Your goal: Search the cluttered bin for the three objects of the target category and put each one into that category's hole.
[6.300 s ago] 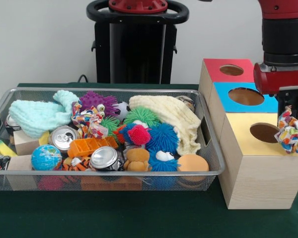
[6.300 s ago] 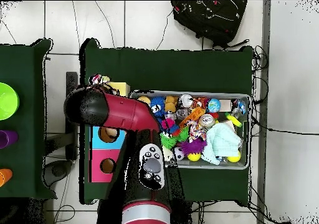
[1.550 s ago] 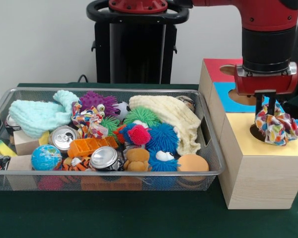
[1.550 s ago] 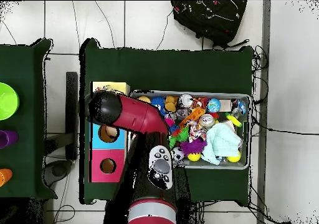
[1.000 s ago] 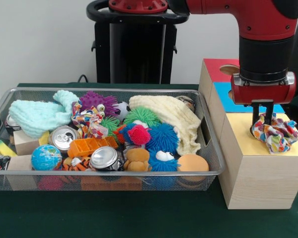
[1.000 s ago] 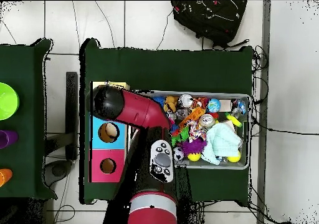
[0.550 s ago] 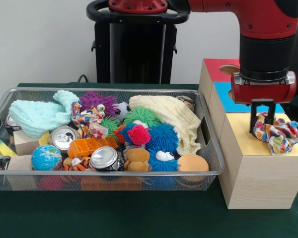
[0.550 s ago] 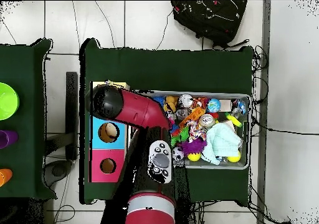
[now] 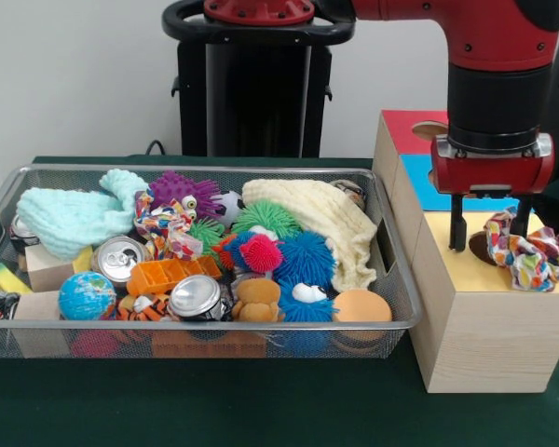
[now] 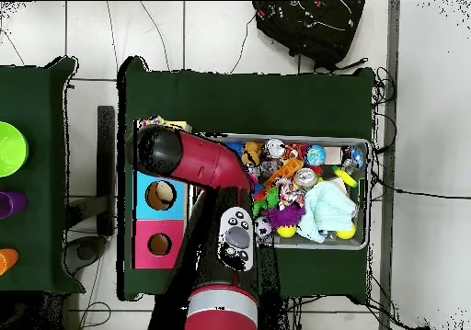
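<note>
Since half a second ago the gripper (image 9: 489,237) has spread its fingers and let go of the multicoloured scrunchie (image 9: 531,258); before that the jaws were pinched narrow on the fabric. Now the jaws stand wide and empty, left finger (image 9: 458,233) out over bare yellow top, the other finger just beside the scrunchie. The scrunchie lies loose on the yellow box top (image 9: 461,270), bunched at its right side, partly covering the round hole (image 9: 480,247); not inside the hole, some of it hangs toward the box's right edge. Arm comes straight down over the yellow section.

Blue box section (image 9: 427,191) and red box section (image 9: 405,130) sit behind it, each with its own hole, both partly hidden by the arm.

Wire bin (image 9: 391,321) left of the boxes, full of clutter: second patterned scrunchie (image 9: 166,226) near the middle left, mint knit cloth (image 9: 70,216), cream cloth (image 9: 321,219), purple spiky toy (image 9: 184,191), blue fuzzy ball (image 9: 305,258), two cans (image 9: 119,258), globe ball (image 9: 87,296).

Overhead view: the arm (image 10: 198,165) covers the yellow section, only a scrap of scrunchie shows at its edge; bin (image 10: 361,244) unchanged.
</note>
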Robot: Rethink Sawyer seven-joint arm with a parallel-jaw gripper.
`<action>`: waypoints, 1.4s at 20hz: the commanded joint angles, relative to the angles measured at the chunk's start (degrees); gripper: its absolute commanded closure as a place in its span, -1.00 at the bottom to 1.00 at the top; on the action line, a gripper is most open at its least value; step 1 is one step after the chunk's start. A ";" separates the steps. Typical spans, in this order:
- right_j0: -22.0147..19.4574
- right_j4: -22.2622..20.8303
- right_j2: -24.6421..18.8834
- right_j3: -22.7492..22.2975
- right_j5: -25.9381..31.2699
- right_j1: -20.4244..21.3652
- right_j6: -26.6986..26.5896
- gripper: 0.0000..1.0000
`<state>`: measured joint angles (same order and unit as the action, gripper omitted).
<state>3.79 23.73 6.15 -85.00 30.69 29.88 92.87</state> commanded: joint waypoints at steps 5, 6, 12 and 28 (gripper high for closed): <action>-1.69 -1.11 -2.27 0.12 3.50 -2.34 9.72 -1.00; -1.92 -1.09 -2.57 0.13 3.23 -2.50 9.42 -1.00; -1.92 -1.33 -2.31 0.52 4.48 -1.68 9.20 -1.00; 0.63 -2.83 1.96 4.80 14.54 1.79 11.58 -1.00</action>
<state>4.39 23.71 7.93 -82.25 37.10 31.88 92.87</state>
